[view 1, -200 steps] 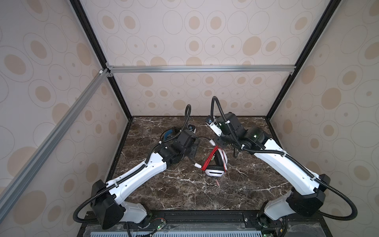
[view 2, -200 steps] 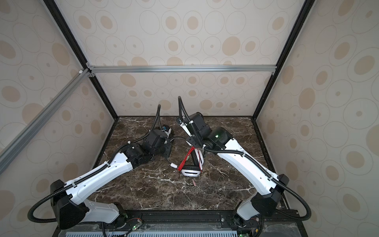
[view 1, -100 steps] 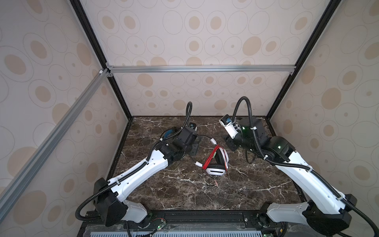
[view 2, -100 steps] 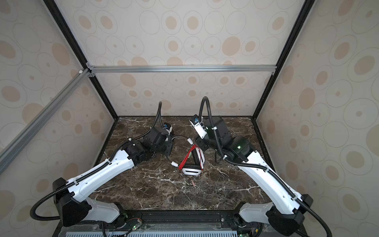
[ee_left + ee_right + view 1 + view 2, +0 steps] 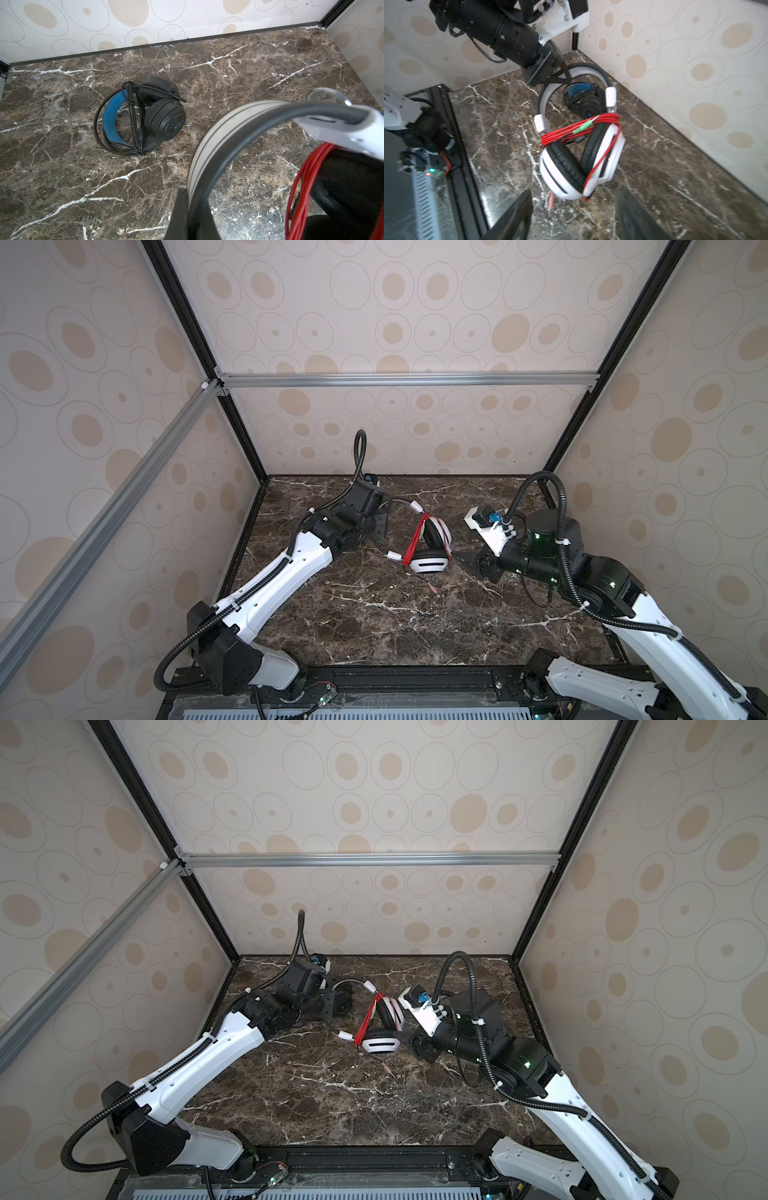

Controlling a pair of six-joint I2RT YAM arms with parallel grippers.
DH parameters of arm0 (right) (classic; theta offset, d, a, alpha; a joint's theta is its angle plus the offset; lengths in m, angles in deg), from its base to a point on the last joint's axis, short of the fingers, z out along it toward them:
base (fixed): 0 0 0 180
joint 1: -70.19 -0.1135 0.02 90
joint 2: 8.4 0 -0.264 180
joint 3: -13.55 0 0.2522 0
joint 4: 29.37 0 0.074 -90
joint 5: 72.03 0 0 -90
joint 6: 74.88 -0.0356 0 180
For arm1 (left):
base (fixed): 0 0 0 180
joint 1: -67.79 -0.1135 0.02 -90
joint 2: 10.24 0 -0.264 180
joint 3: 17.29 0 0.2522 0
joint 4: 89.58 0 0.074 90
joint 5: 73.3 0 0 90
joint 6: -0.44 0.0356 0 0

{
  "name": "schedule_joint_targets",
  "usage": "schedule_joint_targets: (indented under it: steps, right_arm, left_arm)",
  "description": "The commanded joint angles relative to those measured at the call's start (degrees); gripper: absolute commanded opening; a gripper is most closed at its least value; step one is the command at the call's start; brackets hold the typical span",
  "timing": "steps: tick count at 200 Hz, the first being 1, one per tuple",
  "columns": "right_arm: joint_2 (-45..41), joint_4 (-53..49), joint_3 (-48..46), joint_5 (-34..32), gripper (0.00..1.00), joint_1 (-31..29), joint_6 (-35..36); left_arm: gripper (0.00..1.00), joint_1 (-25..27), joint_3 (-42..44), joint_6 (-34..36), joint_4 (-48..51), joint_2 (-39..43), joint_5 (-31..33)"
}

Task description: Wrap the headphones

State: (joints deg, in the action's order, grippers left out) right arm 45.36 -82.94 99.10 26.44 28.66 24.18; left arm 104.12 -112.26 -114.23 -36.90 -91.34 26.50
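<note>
The white headphones [image 5: 428, 564] [image 5: 380, 1045] [image 5: 566, 172] sit mid-table, with the red cord [image 5: 571, 133] wound round the black-padded ear cups. A green plug [image 5: 583, 126] is tucked in the coil and a pink plug [image 5: 432, 588] trails below. My left gripper [image 5: 376, 526] [image 5: 328, 1006] [image 5: 192, 193] [image 5: 562, 76] is shut on the white headband [image 5: 228, 128]. My right gripper [image 5: 463, 563] [image 5: 415, 1048] [image 5: 575, 192] stands open just right of the ear cups, holding nothing. The black headphones [image 5: 164, 120] [image 5: 588, 106] lie behind, cord wrapped, blue band showing.
The dark marble table [image 5: 374, 635] is boxed in by patterned walls on three sides. A black frame rail [image 5: 415, 676] runs along the front edge. The black headset sits near the back left corner, behind my left arm [image 5: 291, 580].
My right gripper has opened and drawn back to the right, away from the white headset. My left gripper keeps its hold on the headband and has moved back and to the left, taking the white headset with it.
</note>
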Motion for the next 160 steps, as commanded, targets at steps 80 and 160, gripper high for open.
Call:
schedule_joint_targets:
  steps: [80,160]
  right_arm:
    - [-1.7,10.1,-16.0,11.3,0.73,0.0,-9.2]
    - [1.9,24.7,-26.1,7.5,0.66,0.1,-13.8]
  left_arm:
    - [0.00,-5.7,-2.9,-5.6,-4.6,4.6,-5.8]
    - [0.00,-6.4,-3.0,-6.3,-6.3,5.2,-8.1]
